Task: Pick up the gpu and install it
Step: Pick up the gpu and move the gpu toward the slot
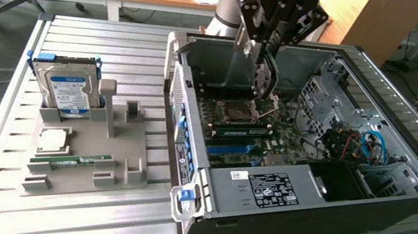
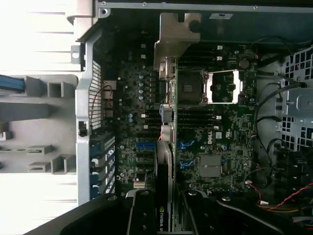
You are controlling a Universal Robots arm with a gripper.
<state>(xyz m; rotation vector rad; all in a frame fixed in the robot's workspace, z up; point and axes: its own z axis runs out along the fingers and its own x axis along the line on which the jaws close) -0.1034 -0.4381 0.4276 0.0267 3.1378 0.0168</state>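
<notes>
holding gpu (image 1: 266, 83) upright, fingers (image 2: 142, 219) clamped, seemingly above motherboard (image 1: 277, 133)

The gripper (image 2: 166, 223) clamps the gpu (image 2: 166, 161) edge-on above the motherboard (image 2: 230, 142), its metal bracket (image 2: 178, 39) near the case wall (image 2: 195, 6), just beside the open CPU socket (image 2: 222, 87).

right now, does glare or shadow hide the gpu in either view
Wrist view: the table beside the case is blown out white, the case interior dim, yet the gpu shows edge-on. Exterior view: even light, no glare; the gpu in the gripper reads dark against the case wall.
</notes>
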